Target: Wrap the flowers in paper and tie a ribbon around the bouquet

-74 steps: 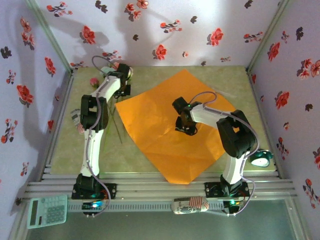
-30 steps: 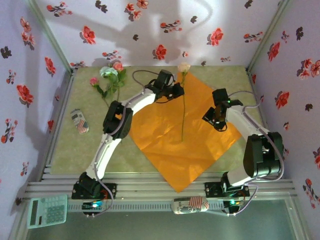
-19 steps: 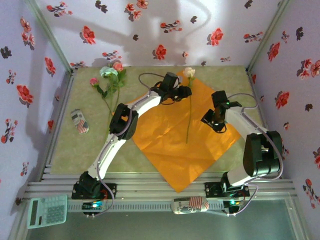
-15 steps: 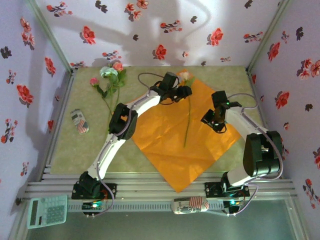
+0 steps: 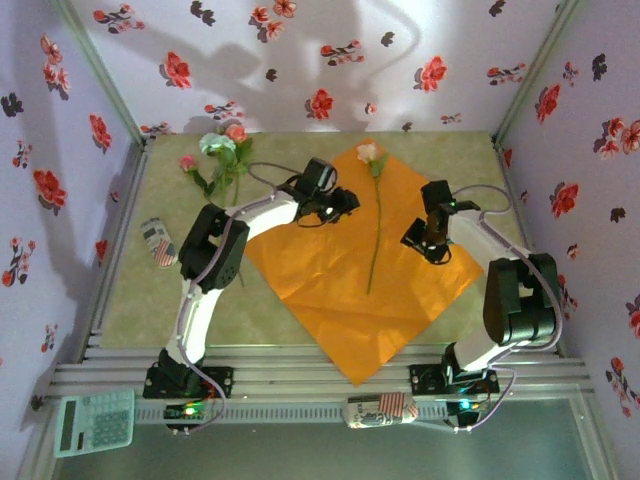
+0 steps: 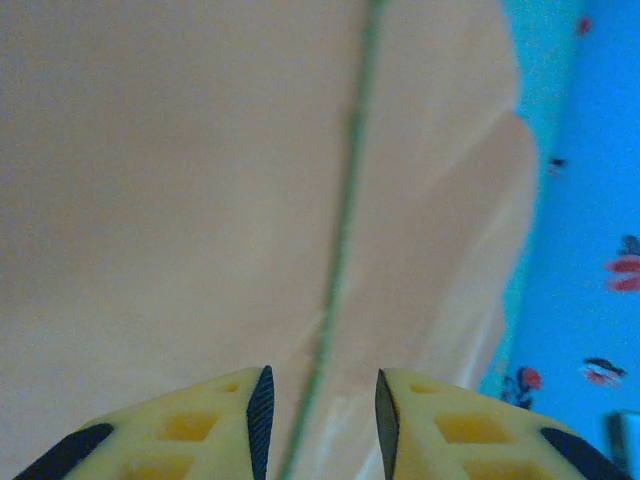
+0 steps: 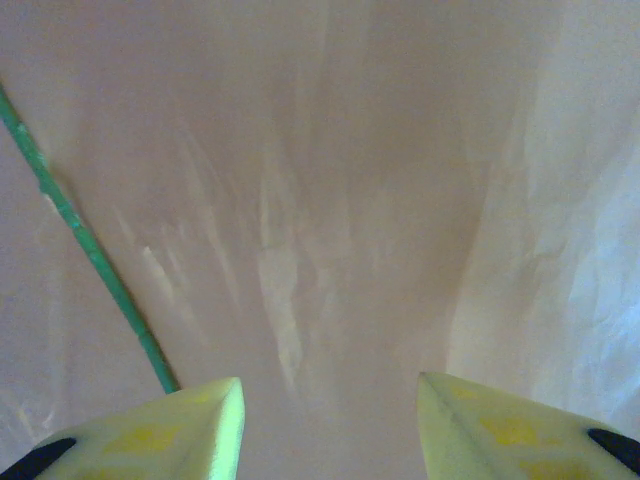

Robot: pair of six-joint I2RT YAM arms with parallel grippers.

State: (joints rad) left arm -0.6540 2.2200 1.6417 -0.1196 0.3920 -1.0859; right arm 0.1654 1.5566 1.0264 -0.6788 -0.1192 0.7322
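Flower stem (image 6: 339, 250) blurred, cut off at top edge, paper (image 5: 330, 285) edge hidden under left arm (image 5: 265, 210)

calculator (image 5: 95, 422); striped packet (image 5: 158, 242); floral wallpaper (image 5: 320, 60)

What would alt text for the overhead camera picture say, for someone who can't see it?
One long-stemmed flower lies on a bright orange paper spread like a diamond on the table, between two robot arms whose left gripper and right gripper sit open on either side of its stem. More flowers lie at the back left corner.
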